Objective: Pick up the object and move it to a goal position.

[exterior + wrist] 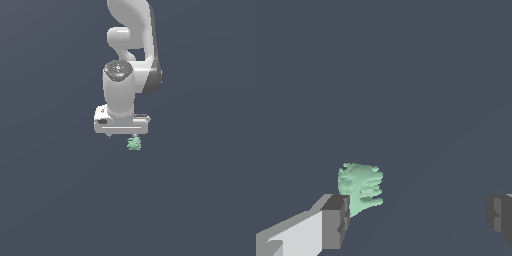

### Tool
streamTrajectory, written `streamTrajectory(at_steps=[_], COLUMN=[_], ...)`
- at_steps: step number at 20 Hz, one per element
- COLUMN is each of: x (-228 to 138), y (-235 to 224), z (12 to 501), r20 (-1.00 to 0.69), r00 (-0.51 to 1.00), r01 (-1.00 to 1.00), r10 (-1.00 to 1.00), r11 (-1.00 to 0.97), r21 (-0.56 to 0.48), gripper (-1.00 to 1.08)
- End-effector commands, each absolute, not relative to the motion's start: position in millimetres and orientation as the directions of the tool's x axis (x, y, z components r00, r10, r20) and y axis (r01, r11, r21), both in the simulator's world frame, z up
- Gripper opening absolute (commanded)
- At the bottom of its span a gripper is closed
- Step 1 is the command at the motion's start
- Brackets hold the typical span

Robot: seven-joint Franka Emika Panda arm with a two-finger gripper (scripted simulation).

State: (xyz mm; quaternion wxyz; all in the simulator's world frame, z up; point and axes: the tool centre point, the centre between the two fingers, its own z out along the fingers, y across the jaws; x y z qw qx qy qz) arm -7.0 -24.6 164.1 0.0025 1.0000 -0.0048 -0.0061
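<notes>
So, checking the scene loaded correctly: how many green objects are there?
1. The mint-green lump sits just below the end effector; in the wrist view it lies beside one finger.

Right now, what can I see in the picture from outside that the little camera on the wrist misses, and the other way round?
Only the exterior view shows the white arm and the gripper body from outside. Only the wrist view shows the two dark fingertips standing wide apart, one close beside the lump, the other far off. Both show the mint-green object and a plain dark grey background.

Flat slate-grey backdrop (50, 200), uniform and featureless, no visible horizon, even diffuse light, faint shading
</notes>
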Motion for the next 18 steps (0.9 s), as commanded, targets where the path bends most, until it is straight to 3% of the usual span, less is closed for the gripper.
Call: streamTrajectory(at_steps=[1,18], x=[-7.0,-6.4], y=[-24.6,-33.9], z=[164.1,159.7], r20=[-0.012,-0.011], r00=[1.000,0.997], r01=[-0.009,-0.073], r10=[-0.010,-0.073], r11=[-1.000,-0.997], r21=[0.005,-0.016], gripper=[1.00,1.00])
